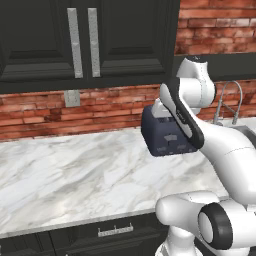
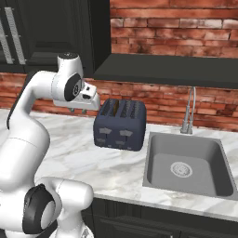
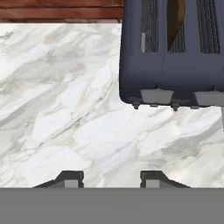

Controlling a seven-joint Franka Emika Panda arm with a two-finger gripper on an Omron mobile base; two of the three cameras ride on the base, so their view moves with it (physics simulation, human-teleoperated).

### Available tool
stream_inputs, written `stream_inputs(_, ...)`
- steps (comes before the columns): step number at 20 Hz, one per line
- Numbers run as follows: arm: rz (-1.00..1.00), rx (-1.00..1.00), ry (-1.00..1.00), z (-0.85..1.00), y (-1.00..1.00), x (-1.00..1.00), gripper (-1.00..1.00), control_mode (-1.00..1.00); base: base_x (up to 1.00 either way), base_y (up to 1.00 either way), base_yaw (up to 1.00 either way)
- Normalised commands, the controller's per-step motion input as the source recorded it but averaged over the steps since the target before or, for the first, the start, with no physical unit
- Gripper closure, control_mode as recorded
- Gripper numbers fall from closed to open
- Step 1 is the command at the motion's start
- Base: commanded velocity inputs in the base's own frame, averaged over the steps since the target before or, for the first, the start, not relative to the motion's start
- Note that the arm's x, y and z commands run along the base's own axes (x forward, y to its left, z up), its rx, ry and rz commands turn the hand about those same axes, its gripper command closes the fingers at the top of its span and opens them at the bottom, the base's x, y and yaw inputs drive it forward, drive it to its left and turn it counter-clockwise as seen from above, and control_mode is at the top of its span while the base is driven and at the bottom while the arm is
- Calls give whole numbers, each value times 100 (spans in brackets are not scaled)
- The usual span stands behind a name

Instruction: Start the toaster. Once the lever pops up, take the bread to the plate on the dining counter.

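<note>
The bench [image 2: 79,153], a white marble worktop under a brick wall, carries everything here. To the right a grey sink [image 2: 186,167] is sunk into it, its basin bare apart from the drain, with a tap [image 2: 188,111] behind. The toaster [image 2: 120,124] stands on the bench just left of the sink, near the wall. It is the one container that matters: the bread [image 3: 175,19] sits in one of its slots, a brown edge showing between the grilles in the hand view. The other slots look empty.

As for progress, I judge the task barely begun. The bread is not yet out, and whether the toaster has been started I cannot tell, since the levers on its front are too small to read. Pressing a lever, waiting for the pop, lifting the slice and carrying it off to the plate all seem left to do.

The pincer [image 3: 111,177] hovers over bare marble beside the toaster, apart from it, its tips spread with nothing between them, so released.
</note>
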Motion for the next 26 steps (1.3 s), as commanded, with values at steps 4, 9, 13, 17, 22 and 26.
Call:
stream_inputs(4,0,0,0,-4,-4,0,-100,-100,0,0,0)
stream_inputs(9,0,0,0,-21,-12,0,-100,-100,0,0,0)
stream_inputs(13,0,0,0,-27,-2,1,-100,-100,0,0,0)
stream_inputs(17,0,0,-1,-21,-3,-2,-100,-100,0,0,0)
stream_inputs(22,0,0,0,-25,0,1,-100,-100,0,0,0)
stream_inputs(26,0,0,0,-27,-3,1,-100,-100,0,0,0)
